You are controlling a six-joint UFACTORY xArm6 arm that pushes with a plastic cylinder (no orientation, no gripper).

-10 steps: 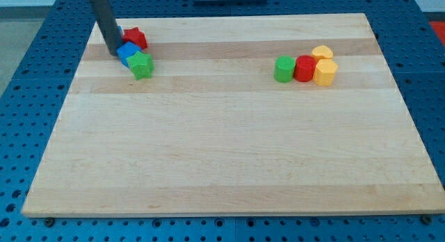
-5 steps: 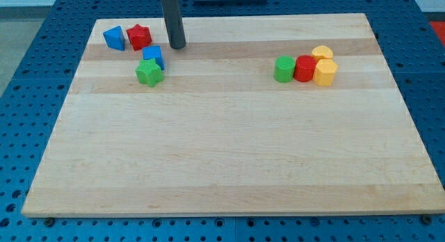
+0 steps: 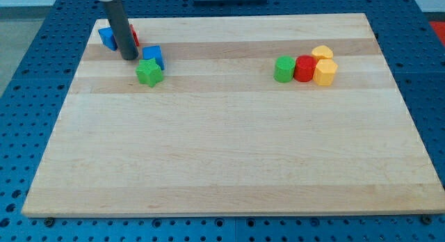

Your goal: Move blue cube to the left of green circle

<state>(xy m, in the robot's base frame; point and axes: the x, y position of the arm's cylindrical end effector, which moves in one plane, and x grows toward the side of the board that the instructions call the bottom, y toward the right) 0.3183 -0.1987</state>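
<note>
The blue cube (image 3: 153, 57) sits near the board's top left, touching the green star (image 3: 149, 73) just below it. The green circle, a short cylinder (image 3: 284, 69), stands far to the view's right, touching a red cylinder (image 3: 304, 68). My tip (image 3: 129, 57) rests on the board just left of the blue cube, a small gap between them. The rod hides part of a red block (image 3: 134, 36) and a blue block (image 3: 106, 37) behind it.
Two yellow blocks (image 3: 325, 72) (image 3: 322, 53) sit right of the red cylinder. The wooden board (image 3: 222, 158) lies on a blue perforated table.
My tip went from the blue cube's left to its upper right, then came back to its left. The blue cube and green star shifted slightly right early on.
</note>
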